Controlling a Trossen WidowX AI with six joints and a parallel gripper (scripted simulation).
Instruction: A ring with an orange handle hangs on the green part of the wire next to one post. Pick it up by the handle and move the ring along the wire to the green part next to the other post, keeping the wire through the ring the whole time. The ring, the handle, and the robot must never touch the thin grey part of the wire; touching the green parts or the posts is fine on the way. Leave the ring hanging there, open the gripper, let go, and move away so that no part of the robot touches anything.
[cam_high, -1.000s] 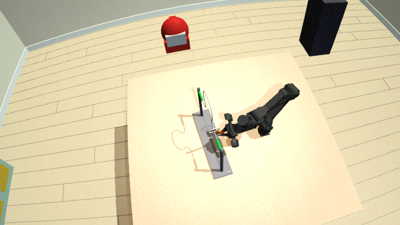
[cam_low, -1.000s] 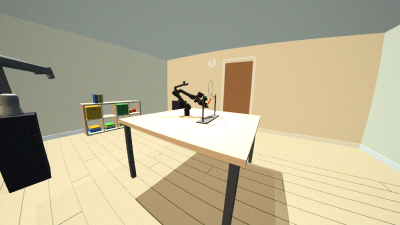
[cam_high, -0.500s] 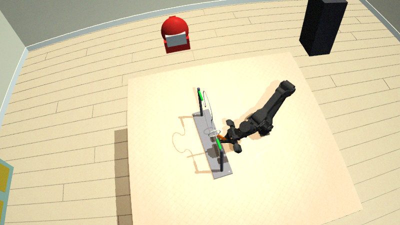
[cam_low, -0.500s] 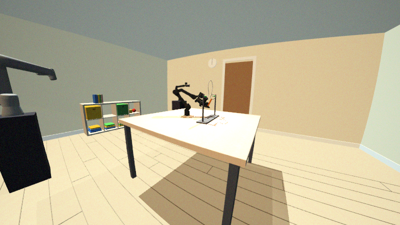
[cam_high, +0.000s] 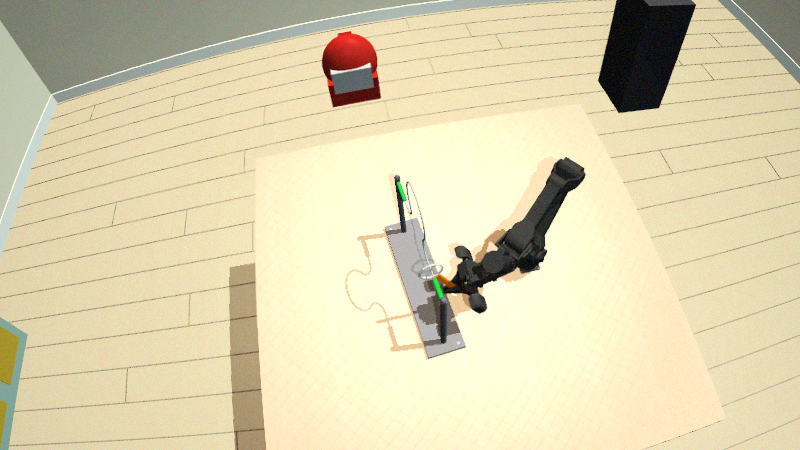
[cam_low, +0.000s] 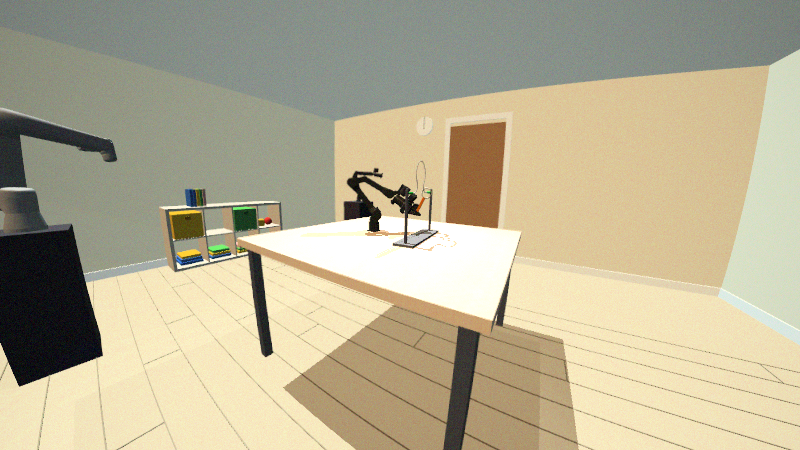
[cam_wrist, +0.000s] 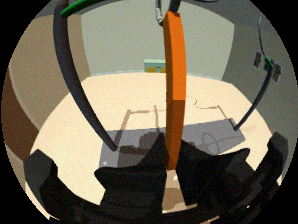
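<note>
My gripper (cam_high: 452, 287) (cam_low: 417, 211) (cam_wrist: 165, 136) is shut on the orange handle (cam_high: 445, 280) (cam_low: 421, 203) (cam_wrist: 176, 65), which rises from the fingertips to the ring. The ring (cam_high: 441, 269) is around the wire close to the inner end of the near green part (cam_high: 438, 287) in the top view. Whether it touches the wire is too small to tell. The near post (cam_high: 443, 321) (cam_low: 406, 218) (cam_wrist: 70, 75) stands just beyond that green part. The far green part (cam_high: 401, 191) (cam_wrist: 269, 63) is beside the far post (cam_high: 402, 215) (cam_low: 430, 212) (cam_wrist: 255, 100). The wrist view cuts off most of the ring.
The thin grey wire (cam_high: 421, 218) (cam_low: 416, 174) curves between the green parts, with a tall loop. The grey base (cam_high: 398, 240) (cam_low: 403, 244) (cam_wrist: 227, 145) carries both posts on the table. My fingers are close to the near post in the top view.
</note>
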